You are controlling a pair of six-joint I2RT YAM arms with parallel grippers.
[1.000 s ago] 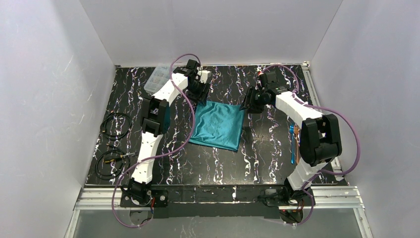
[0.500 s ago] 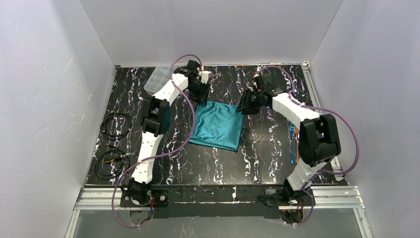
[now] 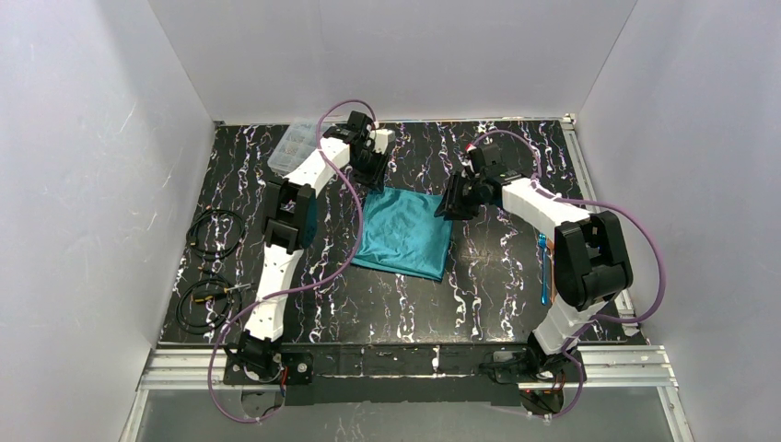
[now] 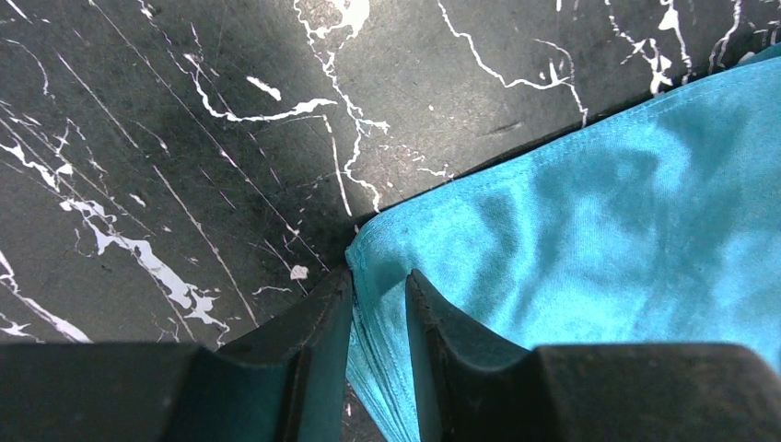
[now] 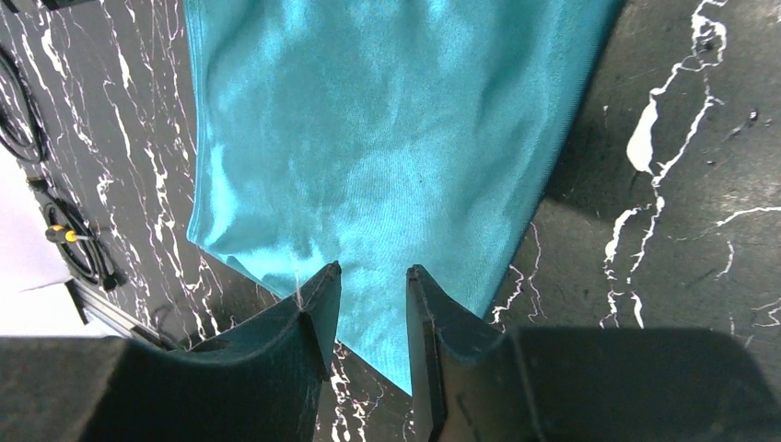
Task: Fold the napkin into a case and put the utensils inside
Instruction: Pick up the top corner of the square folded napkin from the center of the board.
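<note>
1. Straddling the far-left corner of the napkin (image 3: 405, 232), my left gripper (image 4: 379, 281) stands with its jaws nearly together, and only a narrow gap separates them.
2. The corner hem of the teal cloth sits in that gap and shows several stacked layers at its edge. I cannot tell whether my pads clamp it or merely flank it.
3. My right gripper (image 5: 371, 272) sits at the far-right corner of the napkin, angled down toward the cloth. Its jaws are partly open, with a gap somewhat wider than on the left.
4. The teal edge shows through the gap between my right fingers. I cannot confirm contact between those fingers and the cloth, and nothing is visibly gripped there.
5. The napkin lies flat on the black marbled table (image 3: 497, 276), between my two arms. It forms a four-sided panel, slightly skewed.
6. The utensils (image 3: 545, 276) lie on the table to the right of the napkin, well apart from it and just beside my right arm. Neither gripper touches them.
7. A clear compartment box (image 3: 293, 145) rests at the far-left part of the table, near my left arm.
8. Two coiled black cables (image 3: 214, 230) lie near the table's left edge.
</note>
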